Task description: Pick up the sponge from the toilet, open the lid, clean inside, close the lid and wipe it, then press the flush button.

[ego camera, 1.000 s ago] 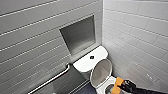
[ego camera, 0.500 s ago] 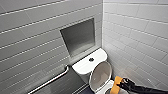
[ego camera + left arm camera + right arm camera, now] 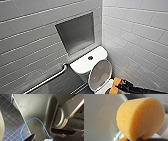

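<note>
sponge (image 3: pixel 115 83) at lower right of the head view, pinched in the right gripper (image 3: pixel 121 86), just beside the bowl rim of the toilet (image 3: pixel 83 65) and below the free edge of the lid (image 3: pixel 101 73). lid stands raised, its inner face toward the camera, leaning back near the cistern. flush button (image 3: pixel 90 58) sits mid cistern top, untouched.

handling, judged: the sponge is light, soft and porous. the right wrist view shows its pitted face (image 3: pixel 140 119) bulging past the grip, so it yields under pressure. hold it across the middle and leave a broad face free for wiping. too deep a squeeze would fold it. once wet it would likely weigh more and slide on glaze. the lid is stiff, glossy and hinged. it is best moved by its free edge and lowered slowly, as it could drop.

left gripper (image 3: pixel 38 139): cannot tell whether spread or closed.

room: tiled wall close along the right of the toilet, where the right arm enters. rail (image 3: pixel 47 80) at lower left. recess (image 3: pixel 76 32) above the cistern. open room lies over the bowl, in front of the lid.
</note>
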You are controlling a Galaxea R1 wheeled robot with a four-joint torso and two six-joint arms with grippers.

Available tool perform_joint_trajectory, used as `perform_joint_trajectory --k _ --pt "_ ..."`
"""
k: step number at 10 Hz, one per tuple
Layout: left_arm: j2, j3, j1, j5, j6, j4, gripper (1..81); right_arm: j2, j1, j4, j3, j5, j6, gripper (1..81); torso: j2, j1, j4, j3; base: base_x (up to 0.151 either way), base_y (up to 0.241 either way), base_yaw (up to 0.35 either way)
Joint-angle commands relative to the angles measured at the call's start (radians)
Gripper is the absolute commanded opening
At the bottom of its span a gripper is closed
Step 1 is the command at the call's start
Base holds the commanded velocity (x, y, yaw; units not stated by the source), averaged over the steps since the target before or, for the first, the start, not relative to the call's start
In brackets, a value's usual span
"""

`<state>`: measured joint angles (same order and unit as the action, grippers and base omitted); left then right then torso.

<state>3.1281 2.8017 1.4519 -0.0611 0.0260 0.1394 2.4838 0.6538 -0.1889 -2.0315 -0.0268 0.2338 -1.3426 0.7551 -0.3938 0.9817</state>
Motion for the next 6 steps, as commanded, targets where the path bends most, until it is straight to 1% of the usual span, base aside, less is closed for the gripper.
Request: perform_joint_trajectory --k 1,3,6 --pt "-0.006 0.006 0.002 -0.082 0.005 0.0 81.1 -0.012 -0.177 -0.009 0.016 -0.028 0.001 1.0 0.002 -0.002 0.0 0.0 0.0 0.0 0.0" --pt "-0.006 0.006 0.003 -0.082 0.005 0.0 81.1 0.016 -0.18 -0.009 0.007 -0.028 0.001 1.0 -0.019 0.01 0.0 0.007 0.0 0.0 0.0" --pt "-0.009 0.006 0.006 -0.082 0.005 0.0 81.1 0.066 -0.153 -0.014 -0.068 -0.028 0.001 1.0 -0.019 0.012 0.0 0.009 0.0 0.0 0.0"
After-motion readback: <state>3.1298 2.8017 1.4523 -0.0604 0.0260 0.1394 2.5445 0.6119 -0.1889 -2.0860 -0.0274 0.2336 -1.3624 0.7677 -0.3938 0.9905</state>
